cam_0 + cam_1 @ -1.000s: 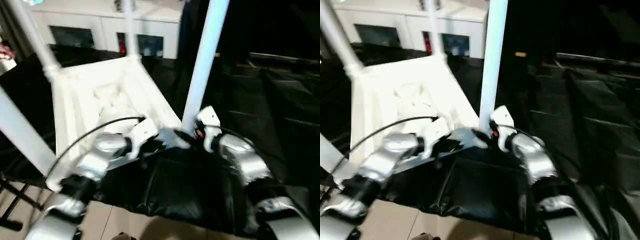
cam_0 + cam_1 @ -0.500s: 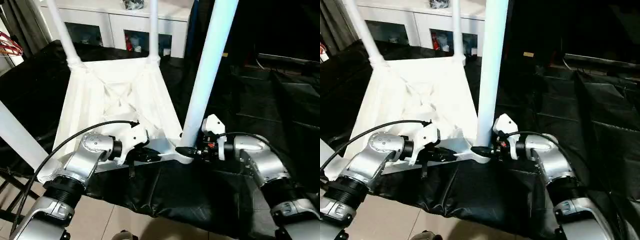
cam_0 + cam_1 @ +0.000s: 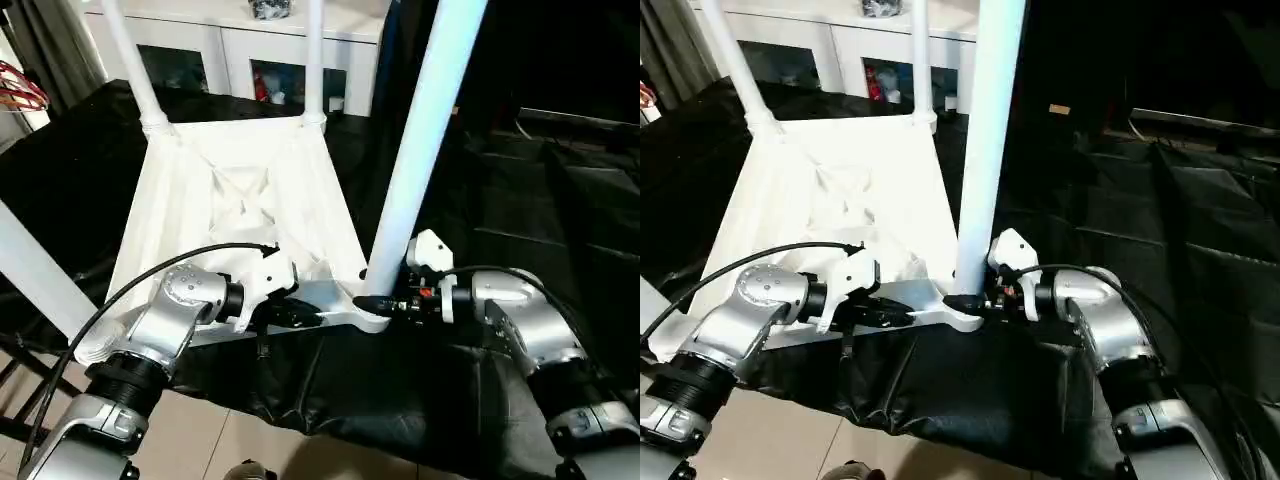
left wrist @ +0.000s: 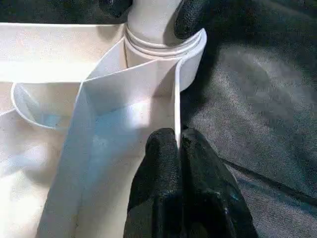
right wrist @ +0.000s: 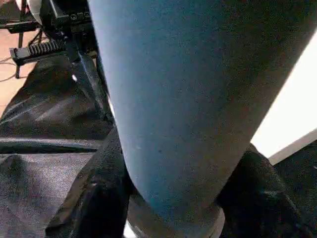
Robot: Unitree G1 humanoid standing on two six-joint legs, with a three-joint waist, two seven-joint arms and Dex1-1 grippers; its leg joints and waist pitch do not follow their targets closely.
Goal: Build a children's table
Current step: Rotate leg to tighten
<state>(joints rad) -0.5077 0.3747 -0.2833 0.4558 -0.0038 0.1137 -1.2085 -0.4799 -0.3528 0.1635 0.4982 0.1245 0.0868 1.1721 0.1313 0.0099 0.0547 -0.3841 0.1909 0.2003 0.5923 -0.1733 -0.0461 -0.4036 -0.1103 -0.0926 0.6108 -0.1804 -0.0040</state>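
Observation:
The children's table top [image 3: 240, 200] lies upside down on black cloth, ribbed underside up, with white legs standing in its corner sockets. The near right leg [image 3: 420, 150] rises from the corner socket [image 3: 370, 318] closest to me. My right gripper [image 3: 378, 303] is shut on this leg just above the socket, one black finger [image 5: 94, 198] on each side of the tube. My left gripper [image 4: 178, 139] is shut on the thin rim [image 4: 176, 99] of the table top, a short way from that same corner.
Two far legs [image 3: 130, 60] [image 3: 315, 60] and the near left leg [image 3: 35, 270] stand up from the other corners. A white cabinet with glass doors [image 3: 250, 50] is behind. Black cloth [image 3: 520, 200] covers the surface to the right. Tiled floor [image 3: 200, 440] lies below the near edge.
The camera has steadied and shifted. My right gripper's fingers have drawn in around the base of the near right leg. My left gripper's hold on the rim is unchanged.

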